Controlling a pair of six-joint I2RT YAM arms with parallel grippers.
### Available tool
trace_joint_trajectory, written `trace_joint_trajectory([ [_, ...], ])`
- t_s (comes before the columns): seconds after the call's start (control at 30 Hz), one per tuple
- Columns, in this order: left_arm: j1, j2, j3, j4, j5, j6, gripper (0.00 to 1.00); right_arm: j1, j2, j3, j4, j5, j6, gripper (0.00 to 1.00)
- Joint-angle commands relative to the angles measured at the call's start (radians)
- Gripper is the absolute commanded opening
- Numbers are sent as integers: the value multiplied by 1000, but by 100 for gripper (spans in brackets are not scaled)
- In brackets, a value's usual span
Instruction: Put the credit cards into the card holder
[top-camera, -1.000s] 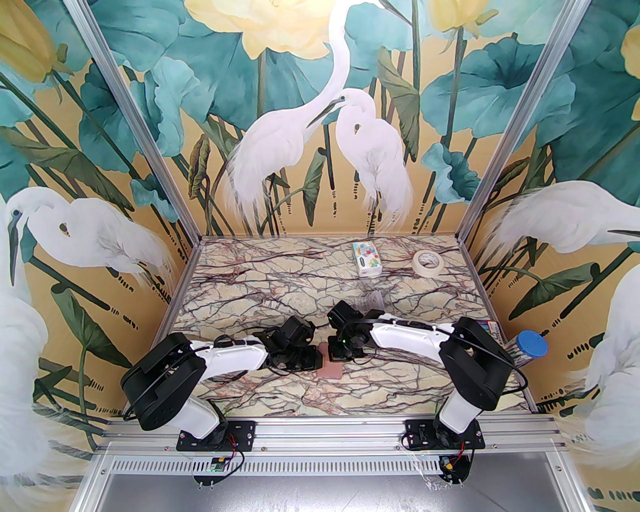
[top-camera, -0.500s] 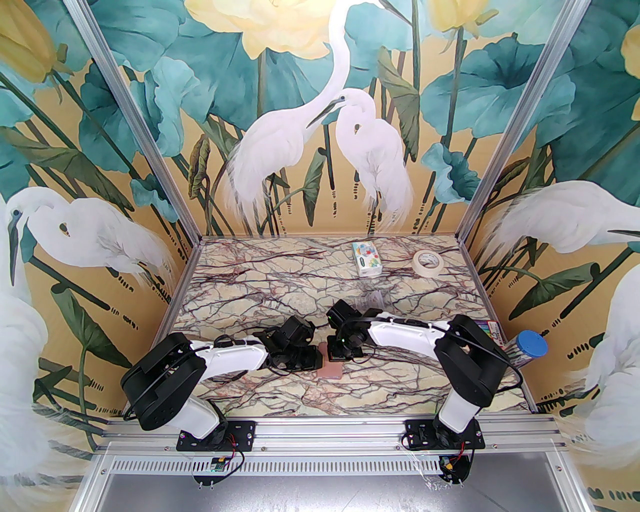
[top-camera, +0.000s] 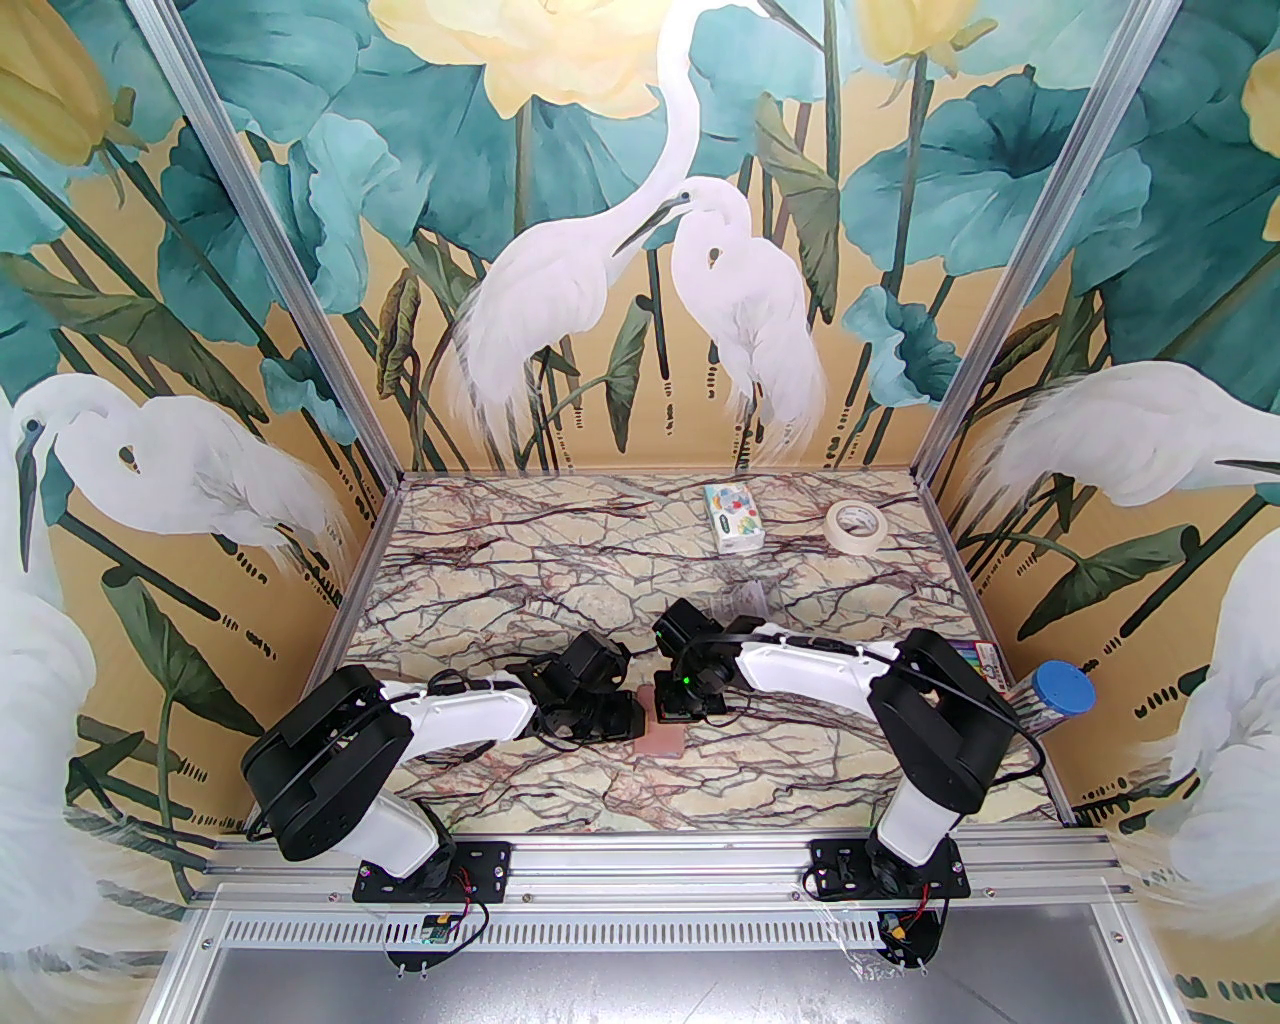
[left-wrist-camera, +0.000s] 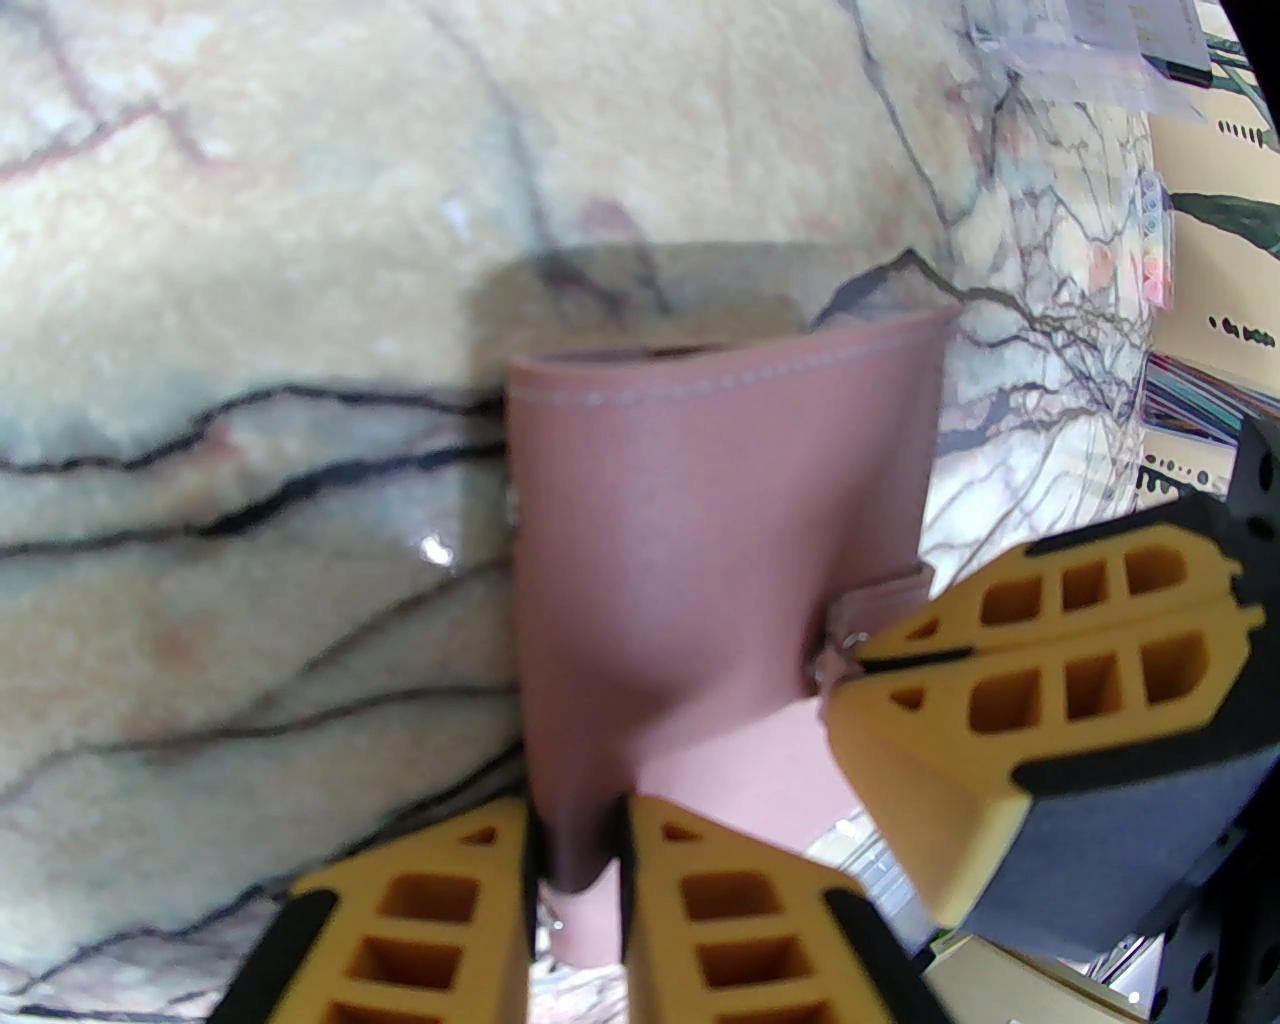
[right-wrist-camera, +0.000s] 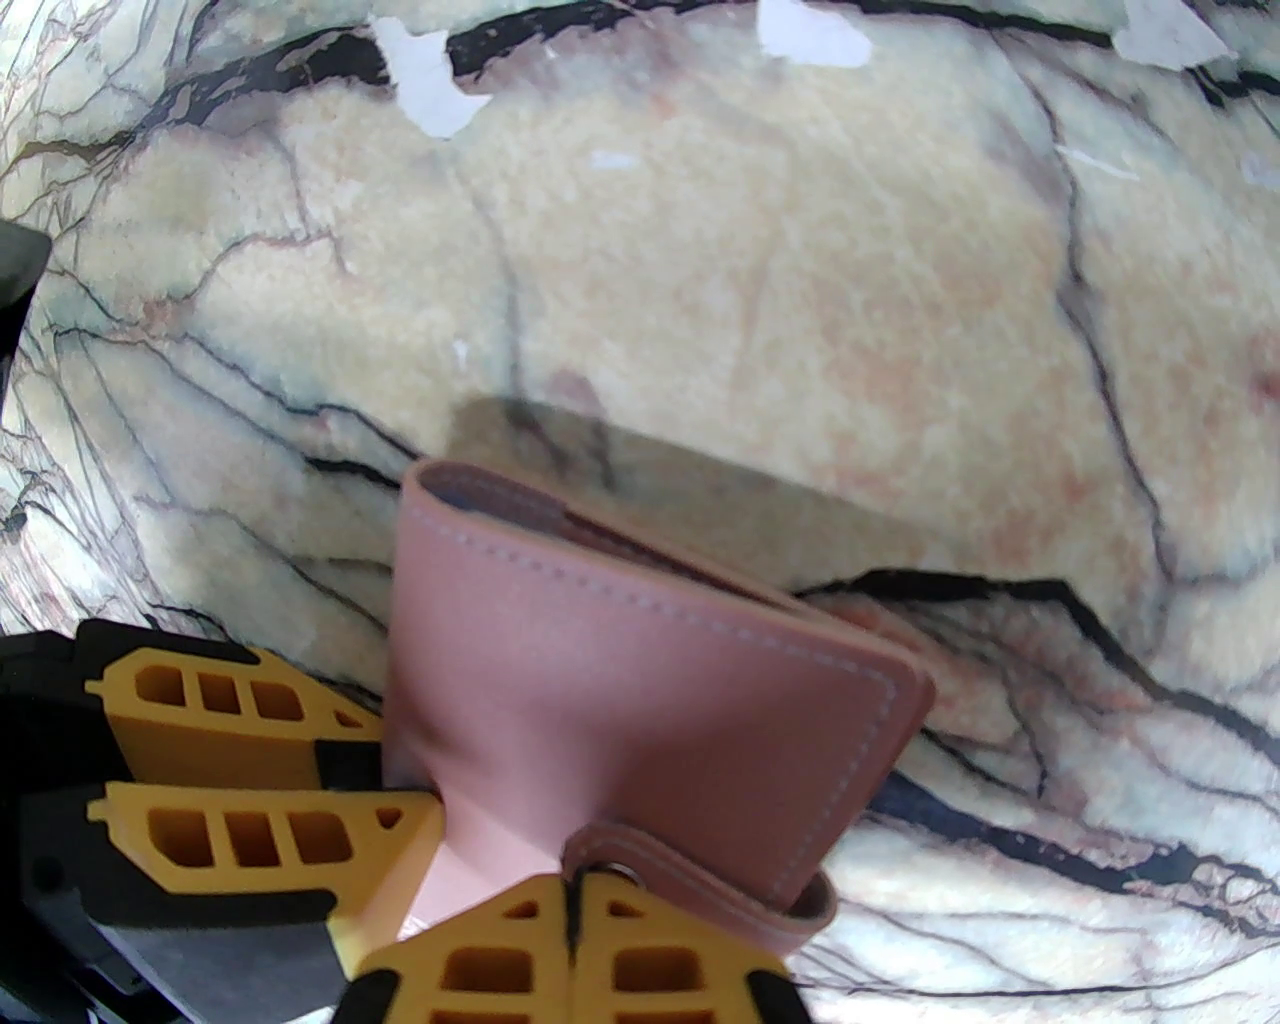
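Top external: veined marble table (top-camera: 500, 560), heron-mural walls (top-camera: 250, 400); wrist cams: L tool (left-wrist-camera: 575, 840), R tool (right-wrist-camera: 575, 890) each clamp card holder (left-wrist-camera: 700, 520).

A robot lab booth: aluminium posts (top-camera: 275, 240) frame heron-and-lotus printed walls (top-camera: 600, 300) across the upper frame, a marble-patterned counter (top-camera: 480, 560) sits centre, two arms (top-camera: 460, 710) bolted to a rail (top-camera: 650, 865) at bottom.

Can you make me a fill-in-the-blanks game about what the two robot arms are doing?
The left gripper and the right gripper both pinch the card holder, whose colour is ____.
The strap with the snap is pinched by the gripper on the robot's ____ side.
Near the tissue pack lies a roll of ____.
Missing words: pink, right, tape.
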Motion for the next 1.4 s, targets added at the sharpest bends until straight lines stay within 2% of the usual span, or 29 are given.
trace_joint_trajectory([
  [0.0, -12, -6, -7, -6, -29, 21, 20, 5, -49, 18, -7, 40, -7, 5],
  [0.07, -12, -34, -12, -12, -43, 20, 21, 4, -78, 32, -24, 56, -22, 18],
  [0.17, -13, -109, -16, -42, -81, 31, 33, 4, -148, 55, -46, 99, -46, 30],
  [0.27, -13, -250, -5, -116, -163, 61, 58, 4, -232, 84, -78, 175, -79, 42],
  [0.37, -12, -434, 16, -214, -323, 110, 79, 3, -340, 92, -95, 313, -112, 54],
  [0.4, -11, -504, 21, -244, -397, 134, 88, 0, -392, 84, -92, 380, -119, 60],
  [0.47, -9, -631, 20, -282, -545, 181, 98, -13, -485, 53, -66, 511, -137, 70],
  [0.53, -1, -750, 10, -309, -741, 226, 99, -43, -588, 5, -24, 669, -161, 85],
  [0.63, 13, -884, -77, -182, -961, 395, 100, -133, -728, -107, 97, 859, -241, 93],
  [0.7, 44, -949, -138, -91, -1065, 518, 99, -209, -821, -225, 253, 901, -315, 96],
  [0.77, 118, -989, -170, -64, -1154, 550, 100, -292, -897, -344, 411, 901, -358, 99],
  [0.8, 175, -1001, -196, -49, -1149, 535, 99, -335, -921, -393, 465, 899, -373, 99],
  [0.9, 348, -1012, -293, 101, -978, 548, 99, -478, -919, -476, 525, 901, -377, 99],
  [0.93, 378, -990, -320, 154, -985, 544, 99, -525, -895, -488, 523, 902, -370, 100],
  [1.0, 406, -912, -358, 286, -1030, 604, 99, -603, -848, -517, 547, 895, -355, 100],
  [1.03, 411, -862, -342, 299, -1042, 616, 99, -636, -818, -531, 565, 896, -340, 99],
  [1.1, 420, -768, -340, 396, -1025, 708, 99, -700, -761, -553, 601, 883, -308, 99],
  [1.17, 446, -659, -347, 494, -1023, 739, 99, -751, -703, -533, 618, 868, -313, 100],
  [1.3, 551, -441, -385, 731, -925, 755, 99, -803, -561, -573, 817, 861, -346, 100],
  [1.37, 575, -390, -368, 761, -838, 780, 99, -811, -473, -598, 935, 861, -371, 100],
])
